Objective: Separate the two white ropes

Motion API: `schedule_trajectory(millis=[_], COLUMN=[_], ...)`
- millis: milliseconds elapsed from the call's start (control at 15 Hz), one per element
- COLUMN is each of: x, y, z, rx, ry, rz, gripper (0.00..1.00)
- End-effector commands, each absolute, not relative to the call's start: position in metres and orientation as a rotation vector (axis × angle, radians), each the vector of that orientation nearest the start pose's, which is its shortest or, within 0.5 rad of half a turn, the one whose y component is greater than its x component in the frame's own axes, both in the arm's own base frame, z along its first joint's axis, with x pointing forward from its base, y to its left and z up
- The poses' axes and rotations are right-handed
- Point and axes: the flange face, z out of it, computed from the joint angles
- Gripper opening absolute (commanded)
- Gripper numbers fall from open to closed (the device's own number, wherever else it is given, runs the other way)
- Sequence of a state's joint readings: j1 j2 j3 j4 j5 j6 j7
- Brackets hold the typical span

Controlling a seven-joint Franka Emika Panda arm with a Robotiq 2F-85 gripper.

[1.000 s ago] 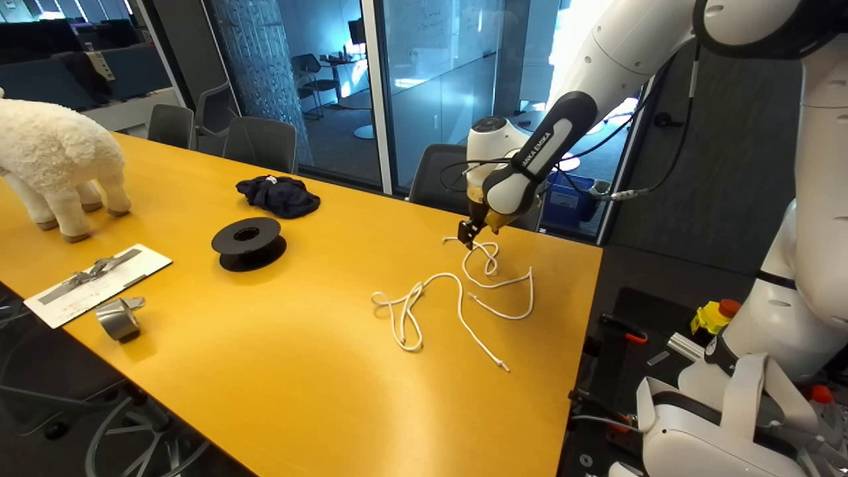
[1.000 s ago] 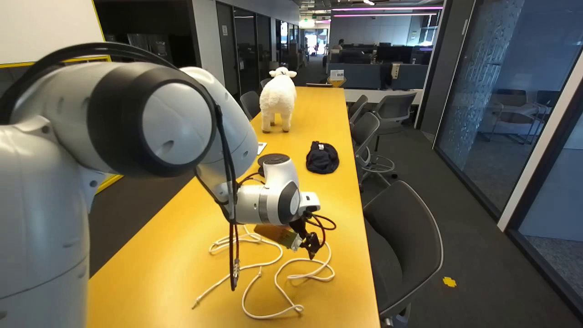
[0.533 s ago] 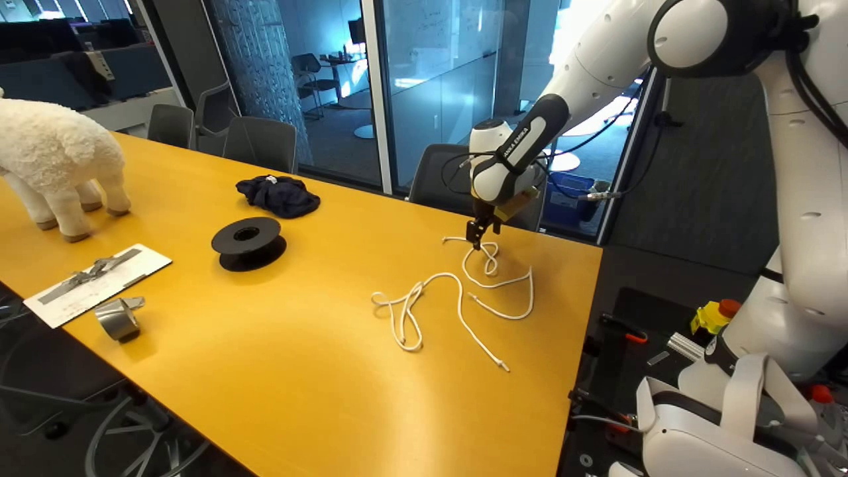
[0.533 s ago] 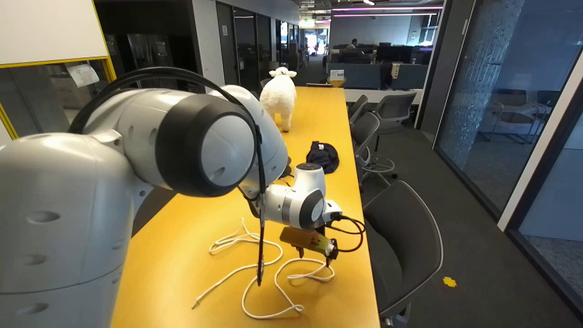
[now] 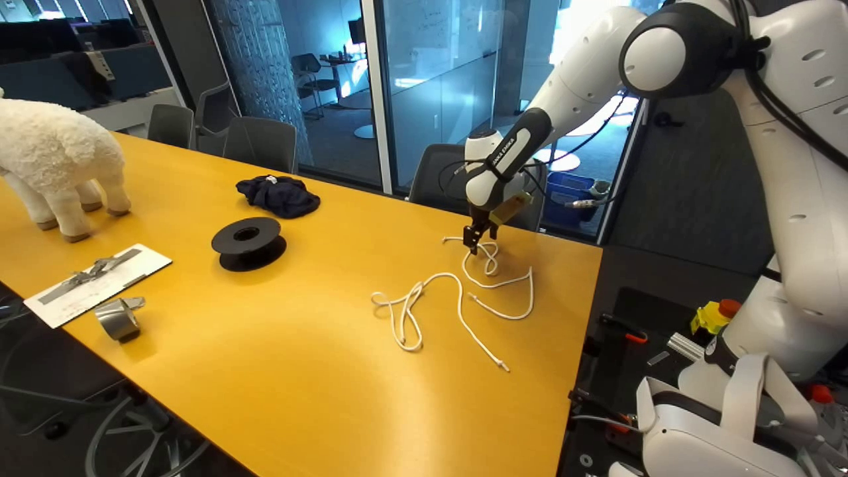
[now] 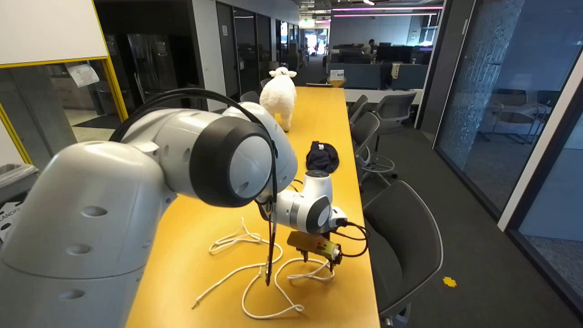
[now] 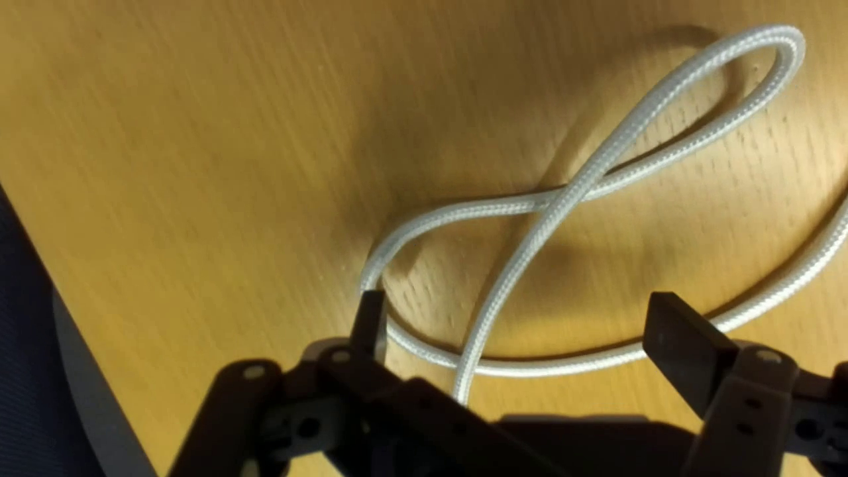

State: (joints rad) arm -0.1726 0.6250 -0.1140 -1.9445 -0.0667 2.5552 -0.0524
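Note:
Two white ropes lie on the yellow table [image 5: 305, 384]. A looped rope [image 5: 487, 287] lies nearer the glass-wall side; the second rope [image 5: 461, 306] lies beside it. One end of the looped rope lies close to the second rope. Both show in an exterior view, the looped rope [image 6: 269, 317] and the second rope [image 6: 214, 286]. My gripper [image 5: 483, 244] points down over the looped rope's coils. In the wrist view my gripper [image 7: 517, 298] is open, with crossing strands of the looped rope [image 7: 563, 366] between and under its fingers. Contact with the table cannot be told.
A black spool [image 5: 246, 235], a dark cloth [image 5: 278, 197], a tape roll [image 5: 118, 319], a white board [image 5: 126, 262] and a toy sheep [image 5: 59, 152] stand farther along the table. A chair [image 6: 405, 237] stands close to the table edge beside the gripper.
My gripper has swung toward the chair-side table edge, turned to point down, and lowered over the looped rope's coils. Both ropes lie as before.

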Motion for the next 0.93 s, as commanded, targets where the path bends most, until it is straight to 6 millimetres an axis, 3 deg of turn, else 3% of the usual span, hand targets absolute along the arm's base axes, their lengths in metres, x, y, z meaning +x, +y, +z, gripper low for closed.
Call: schedule_trajectory(millis=[0,867], x=[0.6019,0.6], y=[-0.1688,-0.1646], z=[0.1477,0.1417], rx=[-3.197,-3.167], ry=[0.306,0.337], rz=[0.028,0.039], gripper=[1.0,1.0])
